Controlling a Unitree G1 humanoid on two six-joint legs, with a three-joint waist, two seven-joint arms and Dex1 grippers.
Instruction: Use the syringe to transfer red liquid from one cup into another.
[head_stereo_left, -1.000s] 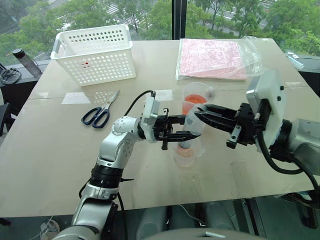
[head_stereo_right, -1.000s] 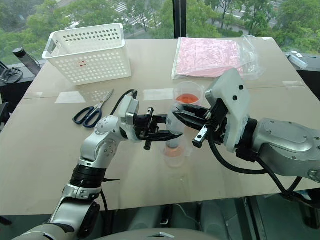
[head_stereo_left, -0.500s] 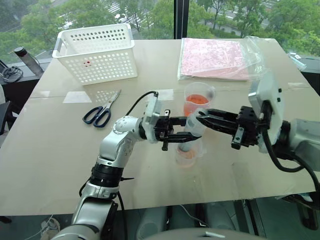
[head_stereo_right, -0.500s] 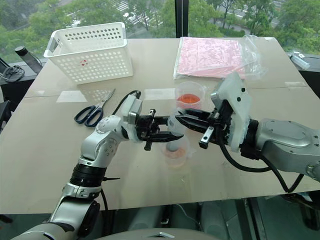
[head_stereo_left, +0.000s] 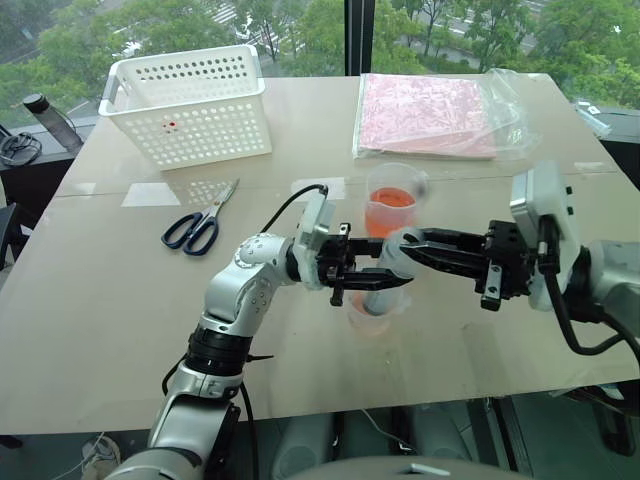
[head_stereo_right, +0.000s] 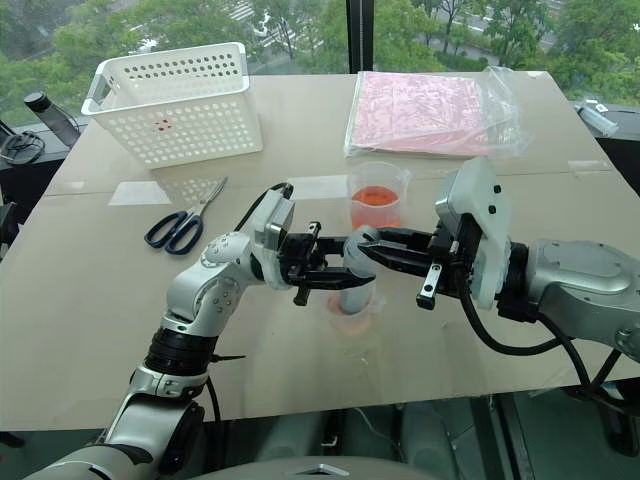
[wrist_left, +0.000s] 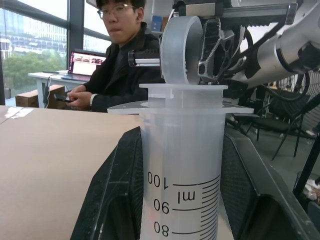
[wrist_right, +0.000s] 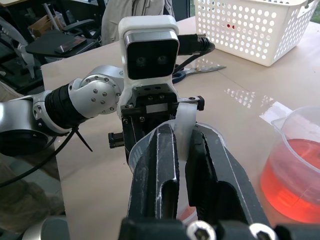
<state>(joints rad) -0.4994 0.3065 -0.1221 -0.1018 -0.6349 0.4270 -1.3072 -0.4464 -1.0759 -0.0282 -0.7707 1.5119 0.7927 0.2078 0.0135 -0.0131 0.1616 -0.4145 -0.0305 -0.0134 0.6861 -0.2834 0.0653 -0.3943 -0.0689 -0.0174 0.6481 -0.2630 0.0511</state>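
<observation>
A beige tabletop (head_stereo_left: 120, 320) stands before tree-filled windows. Nearest, the faintly tinted clear plastic cup (head_stereo_left: 375, 310) sits under the large clear graduated syringe (wrist_left: 181, 165), clamped in the left gripper (head_stereo_left: 372, 272). The right gripper (head_stereo_left: 402, 240), pinching the whitish plunger ring (wrist_left: 181, 52), has sunk slightly: discharging, probably. Behind stands the clear cup (head_stereo_left: 392, 200) of orange-red liquid (wrist_right: 299, 175).
</observation>
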